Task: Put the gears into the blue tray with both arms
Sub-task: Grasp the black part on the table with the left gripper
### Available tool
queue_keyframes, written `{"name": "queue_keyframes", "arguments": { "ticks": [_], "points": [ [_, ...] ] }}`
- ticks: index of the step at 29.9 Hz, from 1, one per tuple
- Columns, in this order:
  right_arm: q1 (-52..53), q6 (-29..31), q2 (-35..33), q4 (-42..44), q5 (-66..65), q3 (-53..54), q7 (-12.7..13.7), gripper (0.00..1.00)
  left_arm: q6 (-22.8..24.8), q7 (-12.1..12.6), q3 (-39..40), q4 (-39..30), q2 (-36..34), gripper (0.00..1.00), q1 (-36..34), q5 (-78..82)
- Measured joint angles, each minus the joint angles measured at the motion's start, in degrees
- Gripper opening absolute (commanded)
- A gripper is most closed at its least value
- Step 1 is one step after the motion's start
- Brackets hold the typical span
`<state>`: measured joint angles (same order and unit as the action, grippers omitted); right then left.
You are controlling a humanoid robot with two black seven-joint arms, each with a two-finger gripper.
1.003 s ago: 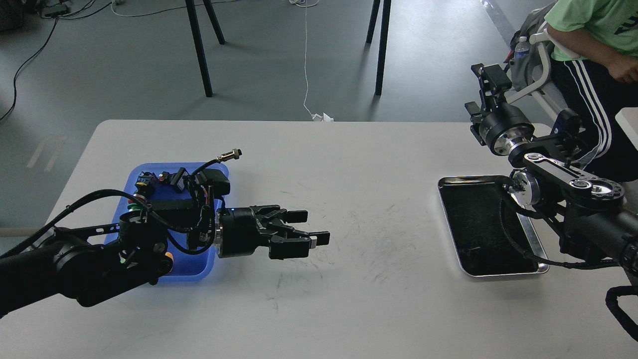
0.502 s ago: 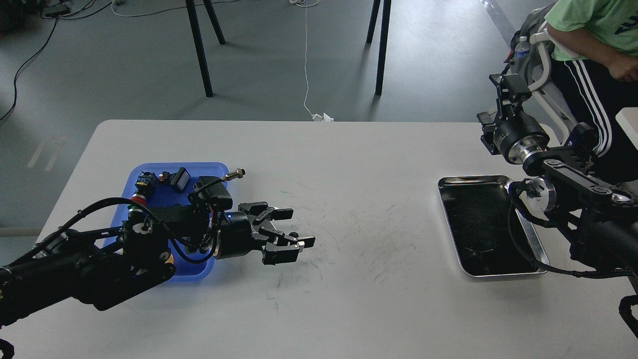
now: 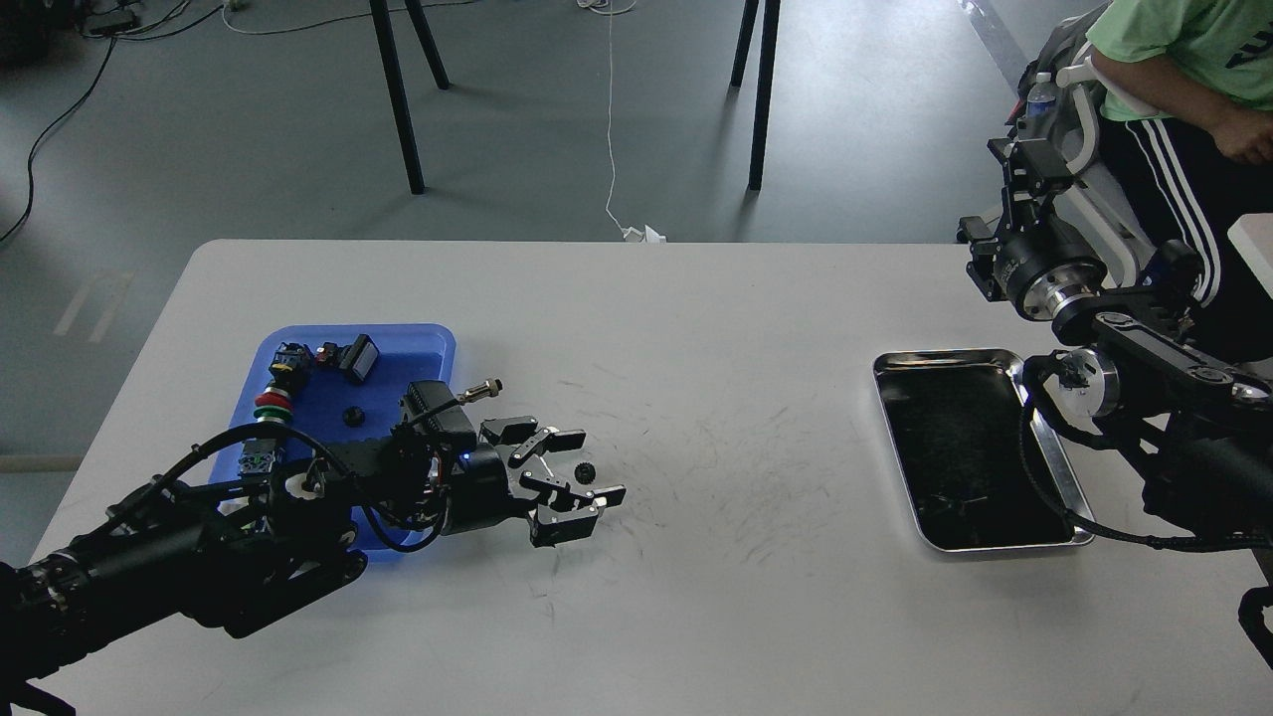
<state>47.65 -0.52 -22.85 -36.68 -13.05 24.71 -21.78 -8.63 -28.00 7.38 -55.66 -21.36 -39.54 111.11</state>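
A small black gear (image 3: 586, 472) lies on the white table, just right of the blue tray (image 3: 398, 348). My left gripper (image 3: 585, 467) hovers low over it, open, with its fingers (image 3: 557, 438) spread to either side of the gear. Another gear (image 3: 351, 415) rests inside the blue tray, along with push-button switches (image 3: 271, 401). My right gripper (image 3: 1034, 164) is raised high at the far right, past the table's edge, open, with its fingers spread apart.
A shiny steel tray (image 3: 1079, 512) with a dark bottom sits at the table's right, under my right arm. A seated person (image 3: 1193, 89) is at the upper right. Chair legs (image 3: 398, 99) and cables stand on the floor beyond the table.
My left gripper has dropped toward the table and drawn back left, uncovering the gear between its fingers and the tray's contents. My right arm has moved slightly further right.
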Motion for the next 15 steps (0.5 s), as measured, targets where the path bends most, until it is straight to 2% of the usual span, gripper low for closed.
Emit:
{"name": "queue_keyframes", "arguments": {
  "ticks": [7,15],
  "points": [
    [-0.3,0.0,0.0,0.1,0.0,-0.3,-0.2,0.97,-0.9,0.0,-0.3,0.8,0.0,0.64,0.1,2.0],
    [-0.3,0.0,0.1,0.0,-0.1,-0.4,-0.3,0.97,-2.4,0.0,-0.7,3.3,0.2,0.62,0.7,3.5]
  ]
}}
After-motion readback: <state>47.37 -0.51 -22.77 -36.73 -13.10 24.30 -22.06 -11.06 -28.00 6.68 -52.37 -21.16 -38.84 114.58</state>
